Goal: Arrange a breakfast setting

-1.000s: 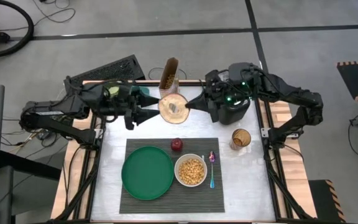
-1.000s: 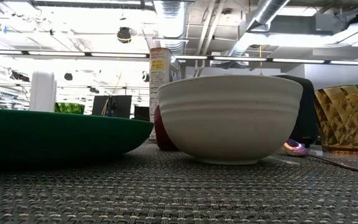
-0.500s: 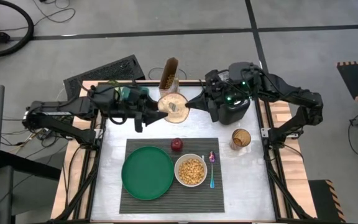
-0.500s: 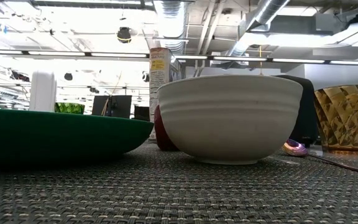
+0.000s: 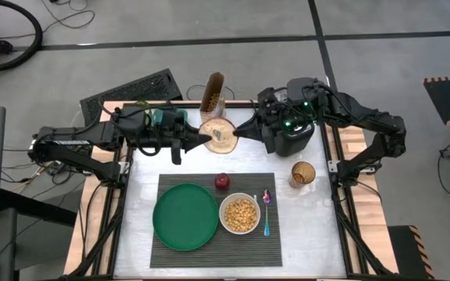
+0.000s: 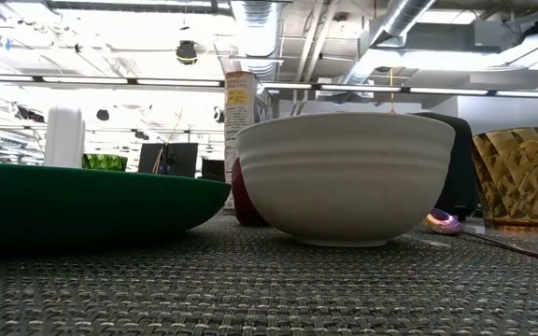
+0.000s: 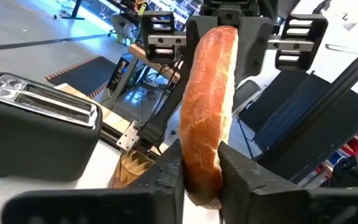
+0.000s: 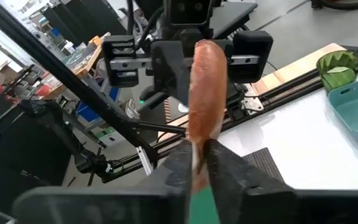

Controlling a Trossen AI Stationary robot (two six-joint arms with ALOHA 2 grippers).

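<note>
Left arm has pushed in toward mid-bench since a second ago; its jaws now reach the bagel [image 5: 218,135], where before they sat short of it. Right arm unchanged.

You're mid-handover, going by the pose: both grippers pinch one bagel from opposite sides, held up over the back of the bench [image 5: 303,226], behind the placemat.

- Placemat [image 5: 216,254]: dark ribbed, at the front of the bench, already carrying the setting.
- Green plate [image 5: 185,216]: on the placemat's left half, empty. Likely the bagel's destination, which would explain passing it to the left arm, the nearer one.
- Toaster [image 7: 36,127]: black, under the right arm's side, at the back right.
- White bowl [image 5: 240,215]: right of the plate, just beside it, filled with cereal.
- Bagel: held on edge, so each gripper clamps across its thickness.
- Left gripper [image 7: 201,171]: jaws closed narrow on the bagel's near rim.
- Right gripper [image 8: 199,155]: jaws closed narrow on the opposite rim.
- Amber glass [image 5: 303,173]: off the placemat, to its right.
- Red apple [image 5: 222,182]: on the placemat's back edge, behind plate and bowl.
- Spoon [image 5: 266,212]: blue-and-pink, right of the bowl.

Don't release right until left's grip looks firm.
</note>
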